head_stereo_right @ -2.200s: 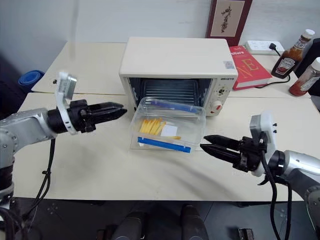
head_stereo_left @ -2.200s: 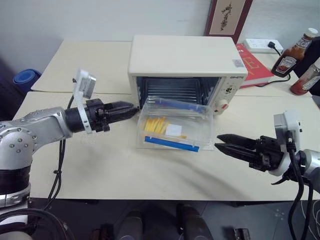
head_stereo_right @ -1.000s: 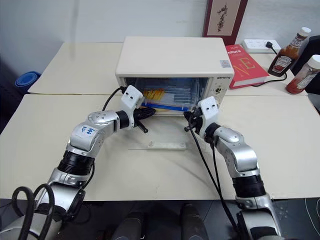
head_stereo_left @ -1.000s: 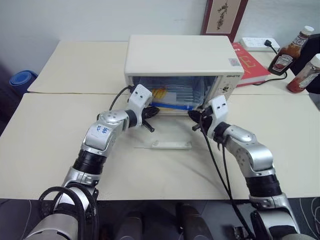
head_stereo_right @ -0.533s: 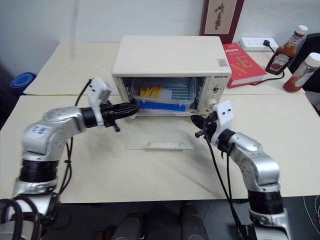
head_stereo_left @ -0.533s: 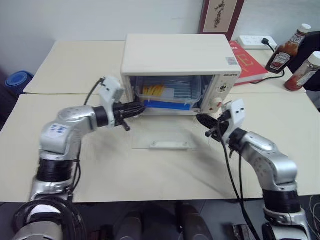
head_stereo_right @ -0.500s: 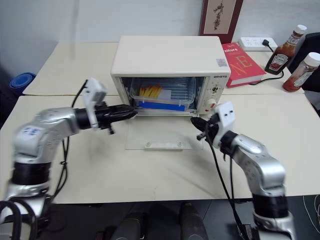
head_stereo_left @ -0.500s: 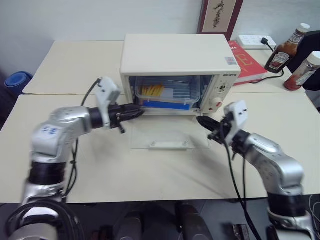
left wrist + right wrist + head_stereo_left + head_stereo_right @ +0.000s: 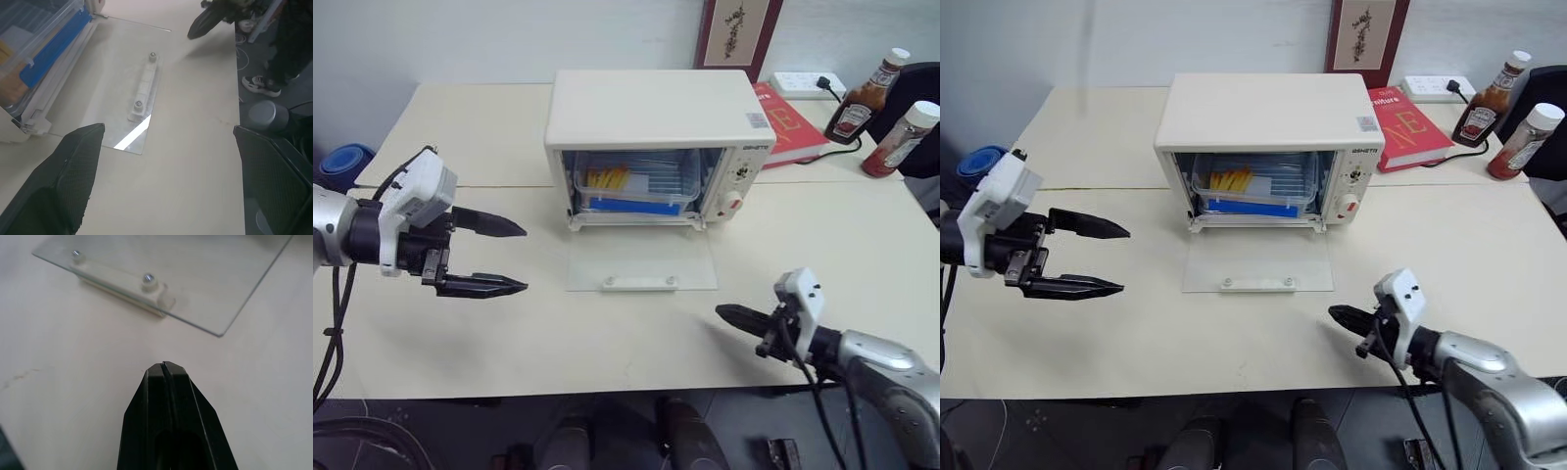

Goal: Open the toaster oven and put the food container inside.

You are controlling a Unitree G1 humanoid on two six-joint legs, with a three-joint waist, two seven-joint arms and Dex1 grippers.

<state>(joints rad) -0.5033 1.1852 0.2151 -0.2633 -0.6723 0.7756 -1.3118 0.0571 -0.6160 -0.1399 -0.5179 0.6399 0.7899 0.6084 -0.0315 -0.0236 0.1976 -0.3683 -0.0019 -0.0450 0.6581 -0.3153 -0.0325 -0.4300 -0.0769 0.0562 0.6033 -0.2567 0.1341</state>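
left gripper (image 9: 514,257) — fingers spread wide, holding nothing, hovering over the table (image 9: 460,333) at the left, well apart from the oven. right gripper (image 9: 726,314) — fingers pressed together, empty, low over the near right part of the table, just near of the door's right corner. between them the glass door (image 9: 641,262) lies flat on the table, folded down, its white handle (image 9: 638,282) along the near edge. beyond it the toaster oven (image 9: 656,117) stands open; the food container (image 9: 631,186) sits inside on the rack, blue strip facing out, yellow pieces at its left end. far right: red book (image 9: 793,122), two sauce bottles (image 9: 854,98), power strip (image 9: 811,83). framed picture (image 9: 736,29) against the far wall.
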